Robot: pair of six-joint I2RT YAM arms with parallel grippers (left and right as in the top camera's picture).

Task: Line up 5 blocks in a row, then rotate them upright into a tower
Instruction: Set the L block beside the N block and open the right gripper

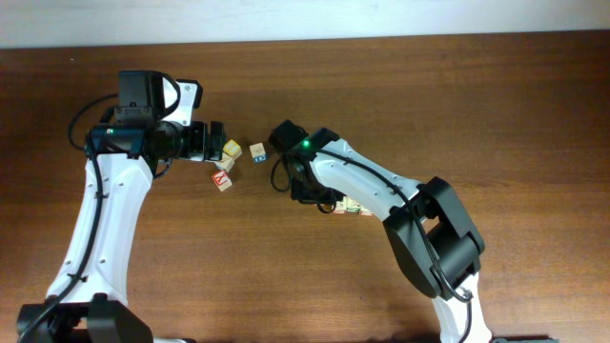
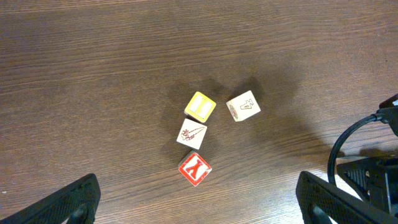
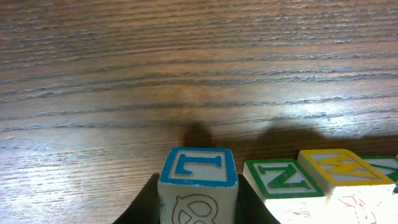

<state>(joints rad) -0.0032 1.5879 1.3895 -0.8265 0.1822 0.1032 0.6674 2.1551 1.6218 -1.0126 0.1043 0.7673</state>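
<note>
The right gripper [image 3: 198, 208] clamps the blue-lettered block [image 3: 199, 167] at the row's left end, just beside the green N block [image 3: 278, 177]; turning it there could knock that neighbour askew; the left gripper [image 2: 202, 205] hangs wide open above four cubes [image 2: 191, 133] further left.

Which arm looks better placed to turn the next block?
Right. The right gripper is closed on the blue-L block, beside the green-N block. The left gripper hangs wide open above four loose cubes, touching none.
</note>
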